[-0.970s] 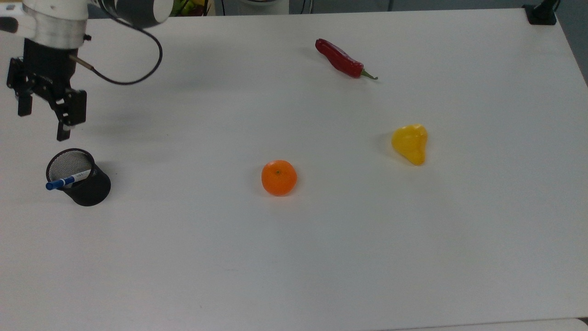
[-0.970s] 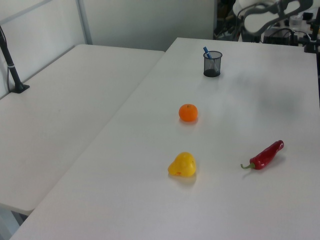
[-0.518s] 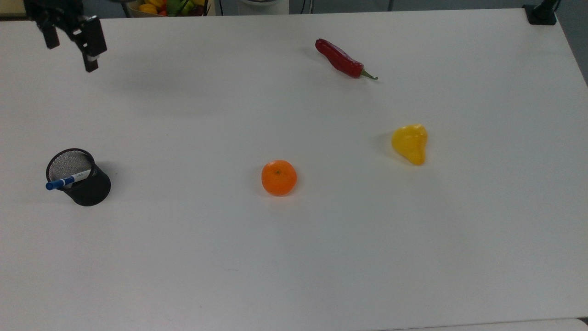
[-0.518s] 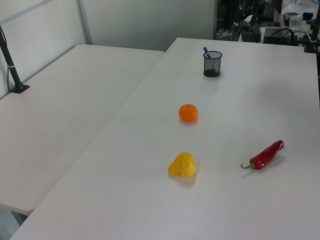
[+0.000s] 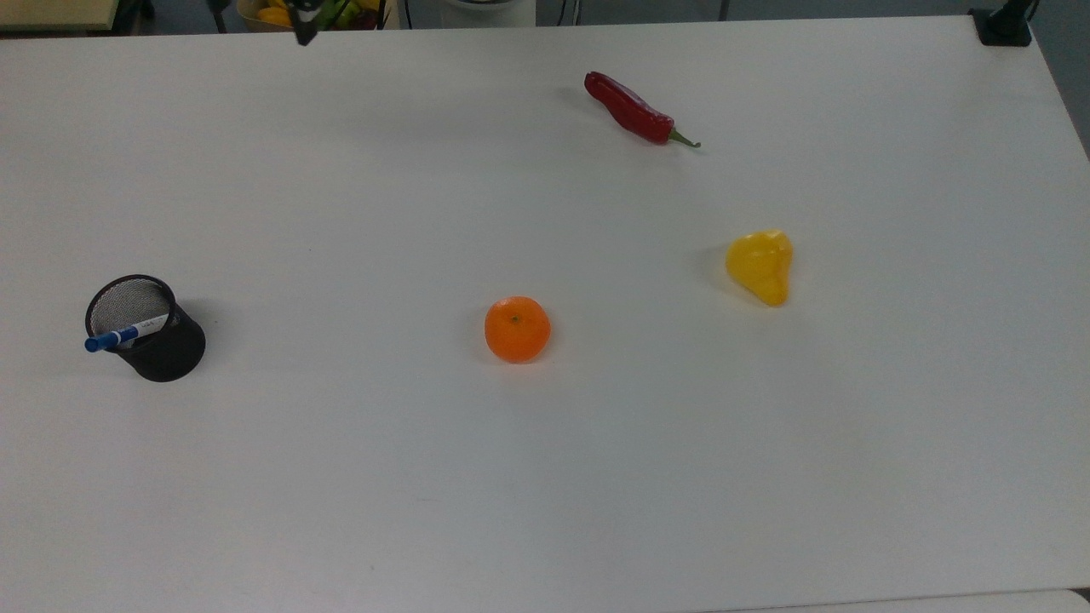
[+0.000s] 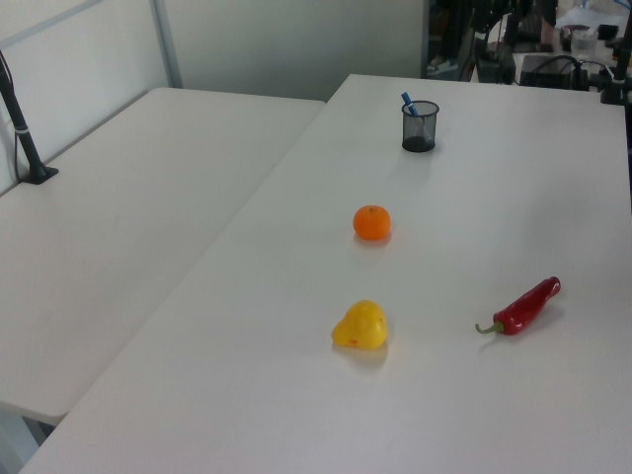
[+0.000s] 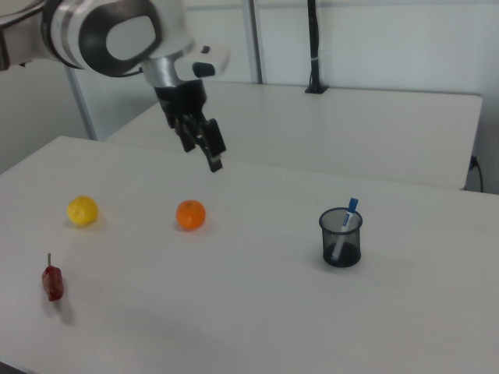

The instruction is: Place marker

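The marker [image 5: 123,335], white with a blue cap, leans inside a black mesh cup [image 5: 162,349] at the top view's left, cap end sticking out over the rim. The right view shows the marker [image 7: 348,219] standing cap-up in the cup [image 7: 341,241]. My gripper [image 7: 203,155] hangs high above the table in the right view, well to the left of the cup and above the orange. It is open and holds nothing. One dark fingertip [image 5: 304,32] pokes in at the top view's upper edge.
An orange [image 5: 517,329] lies mid-table, a yellow pepper [image 5: 760,266] to the top view's right and a red chili [image 5: 634,109] further back. A fruit bowl [image 5: 277,14] sits beyond the far edge. A black clamp [image 5: 1003,24] holds the far right corner.
My gripper has risen from just above the cup and swung toward the top view's upper edge and right. The marker and cup have not moved.
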`<state>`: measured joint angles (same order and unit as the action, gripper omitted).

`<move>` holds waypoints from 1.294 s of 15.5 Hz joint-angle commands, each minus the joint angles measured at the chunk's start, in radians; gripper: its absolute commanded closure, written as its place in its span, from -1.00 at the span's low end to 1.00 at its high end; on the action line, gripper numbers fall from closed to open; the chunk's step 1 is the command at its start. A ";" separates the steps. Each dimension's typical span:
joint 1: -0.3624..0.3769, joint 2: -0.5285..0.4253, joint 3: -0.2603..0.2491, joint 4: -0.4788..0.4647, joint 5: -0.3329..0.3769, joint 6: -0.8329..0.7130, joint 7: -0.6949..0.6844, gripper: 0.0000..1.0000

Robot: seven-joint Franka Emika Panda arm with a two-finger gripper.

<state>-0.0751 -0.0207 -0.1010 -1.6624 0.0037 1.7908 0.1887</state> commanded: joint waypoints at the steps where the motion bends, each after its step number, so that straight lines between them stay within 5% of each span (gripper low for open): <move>1: 0.003 -0.005 0.088 0.036 0.012 -0.074 0.034 -1.00; 6: 0.014 -0.004 0.184 0.036 0.007 -0.099 0.011 -1.00; 10: 0.070 -0.004 0.192 0.032 0.007 -0.128 -0.092 -1.00; 20: 0.178 -0.008 0.083 -0.010 0.007 -0.064 -0.290 -1.00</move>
<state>0.0735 -0.0123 0.0138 -1.6415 0.0036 1.6934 -0.0598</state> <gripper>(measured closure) 0.000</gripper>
